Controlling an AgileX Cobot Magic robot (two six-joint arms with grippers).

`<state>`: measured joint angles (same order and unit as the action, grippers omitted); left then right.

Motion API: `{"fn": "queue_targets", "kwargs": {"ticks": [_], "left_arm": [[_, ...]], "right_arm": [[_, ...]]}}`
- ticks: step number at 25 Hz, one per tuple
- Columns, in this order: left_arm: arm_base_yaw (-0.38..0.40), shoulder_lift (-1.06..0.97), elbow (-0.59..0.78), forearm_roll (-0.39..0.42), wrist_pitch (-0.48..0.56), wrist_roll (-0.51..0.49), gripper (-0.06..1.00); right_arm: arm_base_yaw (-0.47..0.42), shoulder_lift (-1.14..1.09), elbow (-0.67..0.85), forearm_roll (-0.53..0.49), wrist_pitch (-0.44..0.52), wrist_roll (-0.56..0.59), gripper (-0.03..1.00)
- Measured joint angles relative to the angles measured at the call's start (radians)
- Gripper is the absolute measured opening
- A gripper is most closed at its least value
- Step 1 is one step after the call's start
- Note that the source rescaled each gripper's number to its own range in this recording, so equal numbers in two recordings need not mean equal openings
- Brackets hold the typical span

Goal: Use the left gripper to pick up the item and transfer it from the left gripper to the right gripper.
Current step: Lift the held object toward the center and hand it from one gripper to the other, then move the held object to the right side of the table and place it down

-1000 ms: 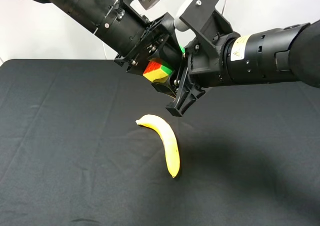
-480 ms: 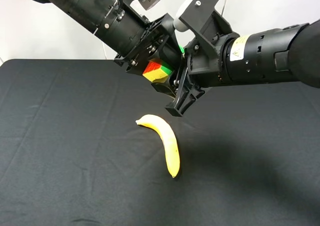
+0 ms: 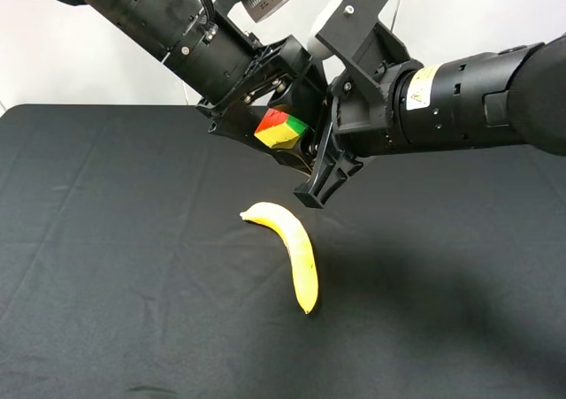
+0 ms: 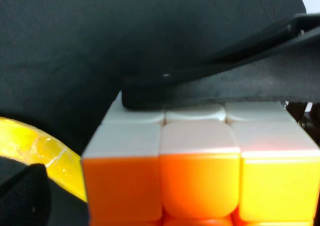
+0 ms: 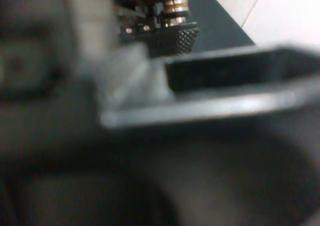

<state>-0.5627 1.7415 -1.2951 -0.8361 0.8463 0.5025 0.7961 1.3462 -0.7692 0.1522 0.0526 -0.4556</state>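
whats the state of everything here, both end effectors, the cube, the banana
left end effector: open, jaws spread around the cube
right end effector: shut on the cube
cube: held in the air, clear of the black cloth
banana: lying flat on the cloth, nothing touching it

Cube (image 3: 281,128) btwn L claw (image 3: 274,135) & R claw (image 3: 307,154), above banana (image 3: 293,245)

red, green, yellow, orange and pale puzzle cube (image 3: 281,128); plain yellow banana (image 3: 292,244); black cloth (image 3: 106,240)
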Motion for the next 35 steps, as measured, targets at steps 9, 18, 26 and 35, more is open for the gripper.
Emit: {"fn": "queue_targets", "kwargs": {"ticks": [9,18,26,35], "left_arm": [[0.006,-0.072,0.0,0.102,0.004,-0.027,0.99],[0.006,-0.24,0.0,0.284,0.033,-0.17,1.0],[0.006,-0.427,0.0,0.387,0.071,-0.296,1.0],[0.006,-0.643,0.0,0.635,0.222,-0.443,1.0]], "right_arm": [[0.0,0.0,0.0,0.0,0.002,0.0,0.0],[0.0,0.0,0.0,0.0,0.002,0.0,0.0],[0.0,0.0,0.0,0.0,0.003,0.002,0.0],[0.0,0.0,0.0,0.001,0.003,0.003,0.0]]}}
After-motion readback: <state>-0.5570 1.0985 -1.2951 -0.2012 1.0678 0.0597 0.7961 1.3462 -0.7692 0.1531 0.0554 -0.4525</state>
